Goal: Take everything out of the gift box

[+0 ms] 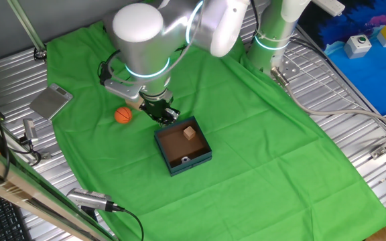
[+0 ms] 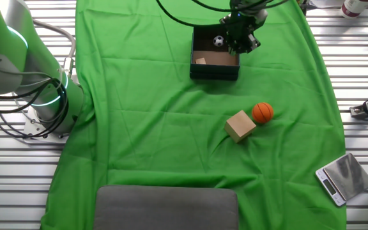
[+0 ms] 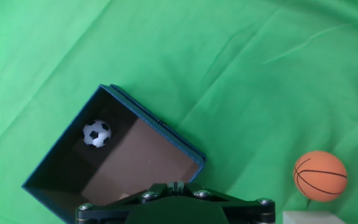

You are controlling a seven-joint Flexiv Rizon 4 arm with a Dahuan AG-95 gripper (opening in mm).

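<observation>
The gift box (image 1: 189, 164) sits mid-cloth, teal outside and brown inside (image 3: 143, 155). One tan cube (image 1: 191, 132) and the tiny soccer ball (image 1: 184, 160) lie in it. They also show as the cube (image 2: 200, 61) and soccer ball (image 2: 218, 41), (image 3: 96, 133). The orange ball (image 1: 123, 115) and the other cube (image 2: 240, 125) rest on the cloth outside, side by side. My gripper (image 1: 161, 111) hovers over the box's wall on the orange ball's side, fingers pressed together, nothing seen between them.
A small grey scale (image 1: 51, 100) lies at the cloth's edge. A flat grey pad (image 2: 166, 207) sits at one end of the cloth. The arm's base (image 2: 43, 96) stands beside the cloth. Metal slats and cables surround the green cloth (image 1: 260, 134).
</observation>
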